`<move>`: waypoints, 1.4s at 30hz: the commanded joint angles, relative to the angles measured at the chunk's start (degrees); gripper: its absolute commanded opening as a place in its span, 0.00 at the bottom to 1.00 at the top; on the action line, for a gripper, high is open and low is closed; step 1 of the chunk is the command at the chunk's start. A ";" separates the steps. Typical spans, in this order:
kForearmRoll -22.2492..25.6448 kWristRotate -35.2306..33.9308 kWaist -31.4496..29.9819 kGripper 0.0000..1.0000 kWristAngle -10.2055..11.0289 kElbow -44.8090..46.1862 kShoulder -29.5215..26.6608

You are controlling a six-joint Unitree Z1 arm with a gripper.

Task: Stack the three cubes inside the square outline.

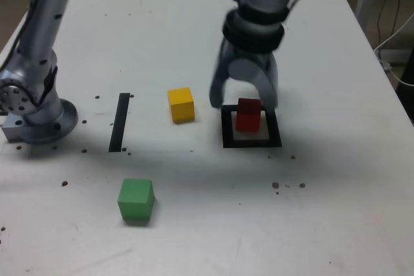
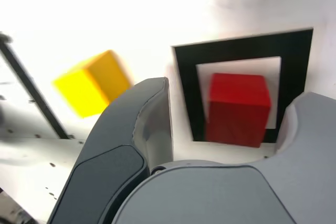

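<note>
The arm (image 1: 42, 24) is finished in silver-grey metal, with a round base (image 1: 39, 117) dotted by small screw holes. Black ribbed rings and a looped black cable are seen above the tool (image 1: 244, 98), whose two curved fingers (image 2: 131, 135) are grey.

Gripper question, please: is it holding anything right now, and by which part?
Nothing is held: the gripper stands open above the red cube, which rests inside the square outline.

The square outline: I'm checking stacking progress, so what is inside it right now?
Only the red cube sits inside the square outline, on its white centre, nothing on top. The open gripper hides part of the far edge. The yellow cube and green cube lie outside.
</note>
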 commanded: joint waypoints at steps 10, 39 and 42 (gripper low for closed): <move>1.12 -8.90 0.17 1.00 1.69 8.31 -6.47; -6.64 -3.24 5.98 0.60 -8.45 21.71 -3.22; -8.76 -2.27 6.21 0.48 -8.96 22.31 -2.62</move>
